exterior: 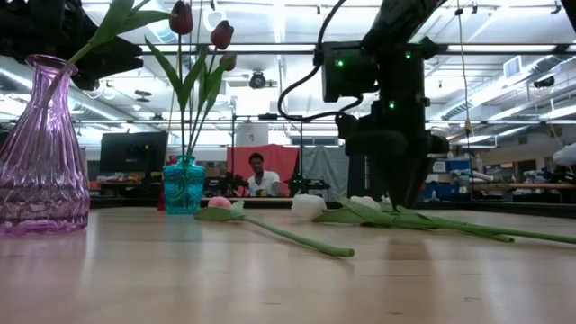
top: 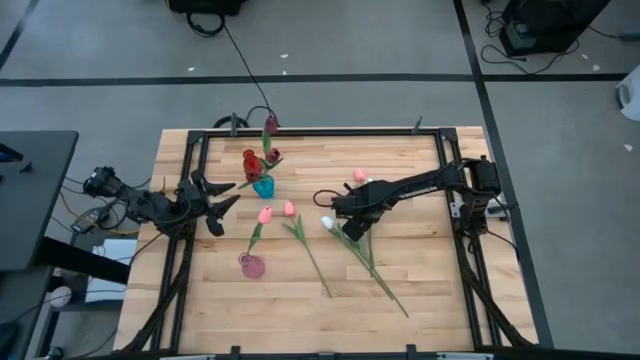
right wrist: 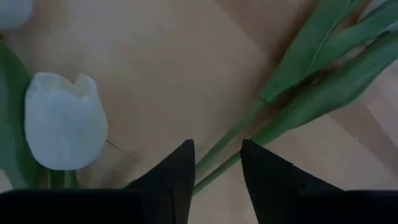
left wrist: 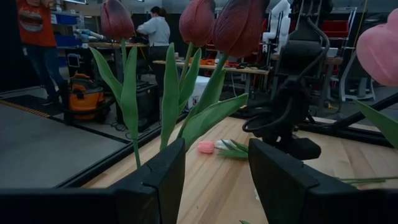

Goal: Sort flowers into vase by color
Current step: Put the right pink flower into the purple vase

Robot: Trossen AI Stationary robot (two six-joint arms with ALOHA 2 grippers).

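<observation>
My right pincer (right wrist: 216, 168), fingers apart, straddles green stems (right wrist: 231, 138) beside a white tulip (right wrist: 64, 121); stem ends cut off. My left pincer (top: 222, 200) waits apart.

pink vase (exterior: 40, 148): cut off by the low view's left edge; its flower heads are out of frame above.
pink tulip (left wrist: 379, 53): only part of the head shows at the left wrist view's right edge.
white tulip (right wrist: 64, 121): its stem is hidden below the head by the right tool (right wrist: 217, 163); a second pale head is cropped at the corner.
right tool in the low view: fingertips hidden behind the leaves lying on the worktop (exterior: 270, 279).
maroon tulips (left wrist: 214, 25): head tops cut off by the left wrist view's upper edge.
</observation>
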